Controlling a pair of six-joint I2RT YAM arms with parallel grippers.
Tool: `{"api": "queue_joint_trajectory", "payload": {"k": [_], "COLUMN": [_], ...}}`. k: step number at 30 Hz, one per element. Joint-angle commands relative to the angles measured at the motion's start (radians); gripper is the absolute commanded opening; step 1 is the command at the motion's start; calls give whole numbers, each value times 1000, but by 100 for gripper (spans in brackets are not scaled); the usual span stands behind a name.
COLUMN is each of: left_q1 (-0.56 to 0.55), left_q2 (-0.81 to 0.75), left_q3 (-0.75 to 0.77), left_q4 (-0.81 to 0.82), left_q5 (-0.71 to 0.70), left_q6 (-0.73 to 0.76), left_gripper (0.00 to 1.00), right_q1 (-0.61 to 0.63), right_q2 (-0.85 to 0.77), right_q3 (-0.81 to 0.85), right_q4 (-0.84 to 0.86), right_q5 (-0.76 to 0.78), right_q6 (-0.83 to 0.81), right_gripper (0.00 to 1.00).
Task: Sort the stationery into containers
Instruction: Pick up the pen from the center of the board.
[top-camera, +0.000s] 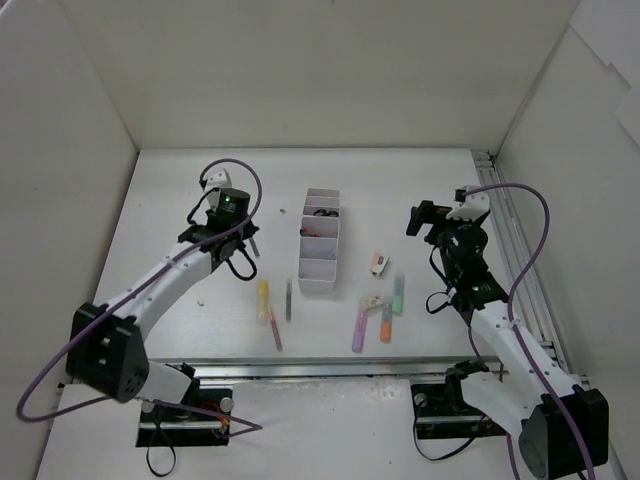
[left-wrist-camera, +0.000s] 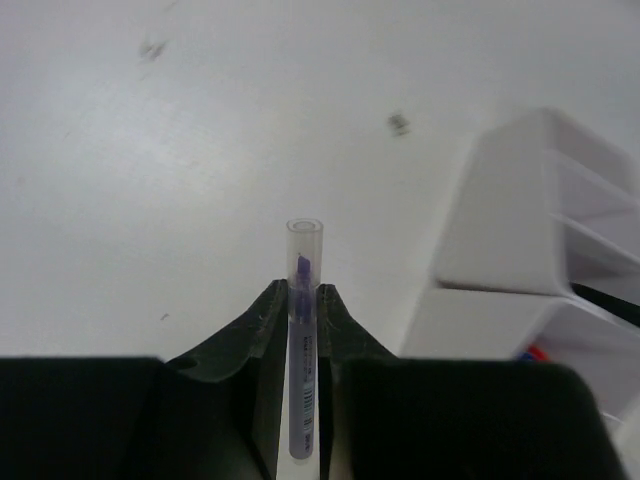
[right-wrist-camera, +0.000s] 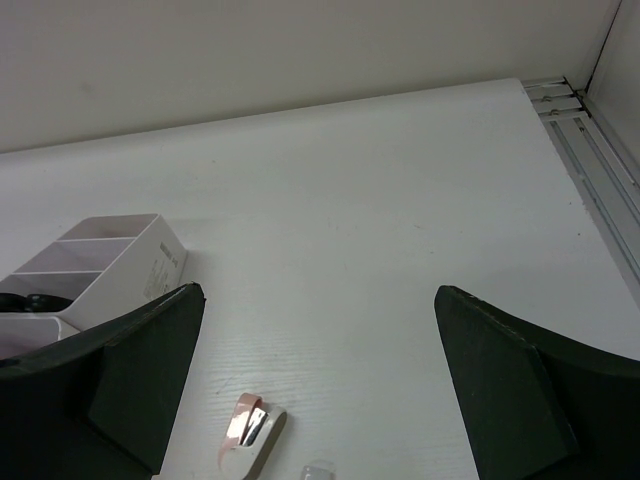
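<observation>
From the overhead camera I saw the left pincer (top-camera: 250, 243) reaching out over the surface (top-camera: 180, 200), just left of the white organiser tray (top-camera: 317, 288). A clear-capped pen (top-camera: 254, 247) showed as a thin sliver at its tip. The tray stood end-on to me, and black scissors (top-camera: 322, 211) lay in it toward its far end. Nearer the arm bases lay the loose stationery. A yellow highlighter (top-camera: 263, 297) and a dark pen (top-camera: 288, 300) lay side by side, with a pink pencil (top-camera: 275, 331) just below them. Right of the tray were a purple highlighter (top-camera: 359, 328), an orange highlighter (top-camera: 386, 322), a green highlighter (top-camera: 397, 293) and a stapler (top-camera: 379, 264). The right pincer (top-camera: 425, 222) hung right of the tray, apart from all of these.

On the left wrist camera the left pincer (left-wrist-camera: 303, 300) was pressed together on the clear-capped pen (left-wrist-camera: 305, 250). The barrel ran up between the fingers (left-wrist-camera: 262, 330) and the cap poked out past them (the pen was off the surface). The tray's (left-wrist-camera: 520, 250) long side wall sat close on the right, blurred.

On the right wrist camera the right pincer (right-wrist-camera: 320, 292) stood spread wide with nothing between its fingers (right-wrist-camera: 130, 370). The tray (right-wrist-camera: 120, 262) was at the left edge with the scissors (right-wrist-camera: 25, 300) in it. The stapler (right-wrist-camera: 250, 425) lay on the surface near the bottom of the view.
</observation>
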Motion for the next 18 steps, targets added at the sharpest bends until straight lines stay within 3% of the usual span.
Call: {"api": "queue_joint_trajectory", "payload": {"k": [1,4,8,18], "left_q1": [-72,-130,-198,-253], "left_q2": [-156,-199,-139,40], "left_q3": [-101,-162,-154,-156], "left_q4": [487,721,883,1164], "left_q5": [89,198,304,503], "left_q6": [256,407,583,669], "left_gripper": [0,0,0,0], "right_q1": [-8,-10,-11,-16], "right_q2": [-31,-40,-35,-46], "right_q3": [-1,-6,-9,-23], "right_q4": [75,78,82,88], "right_q5": [-14,-26,-41,-23], "right_q6": [7,4,-1,-21], "right_gripper": [98,98,98,98]}}
